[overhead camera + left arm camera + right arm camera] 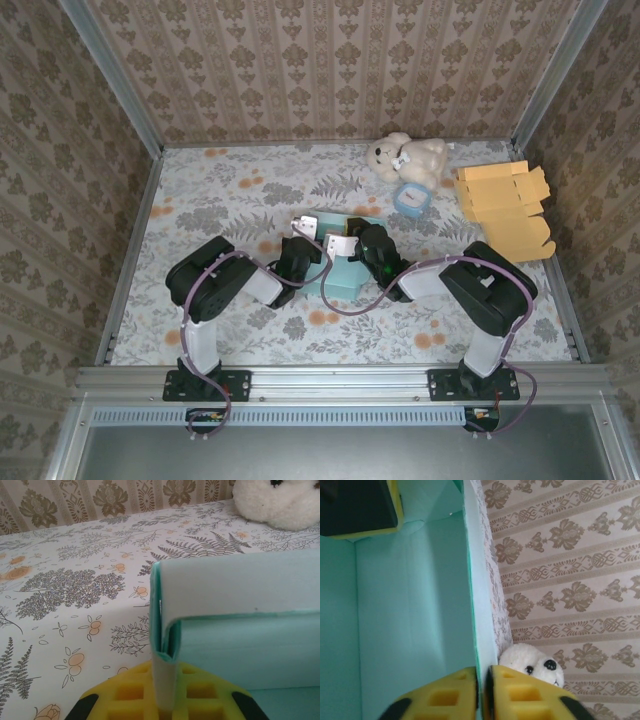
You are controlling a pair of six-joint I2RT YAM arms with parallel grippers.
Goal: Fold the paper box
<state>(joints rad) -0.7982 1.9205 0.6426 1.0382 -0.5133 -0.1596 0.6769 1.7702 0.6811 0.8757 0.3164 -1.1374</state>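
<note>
The box (338,274), pale teal, sits about mid-table, a little toward the near edge, right between the two arms. Both arms reach in over it from either side.

The left gripper (165,700) is closed on a thin upright edge of the box. From its wrist camera, the wall stands pinched between the yellow pads (125,695), with no gap either side. Just above the grip, a white-faced panel folds over a teal one and runs off to the right.

The right gripper (481,695) is letting go of another wall. Its two yellow pads (530,697) stand on both sides of the sheet, one inside the box and one outside. That camera looks along the teal inside of the box. A black-and-yellow piece sits in the far corner; I can't tell for sure what it is.

Around the box, the table (230,200) has a leaf-and-flower print. At the back, right of centre, lies a white plush toy (405,158). Just beside it, on the near side, is a small blue round thing (410,198). Further right, well apart from the box, lies a pile of flat orange cardboard (500,200). Patterned wallpaper (330,60) lines the walls around the table.
</note>
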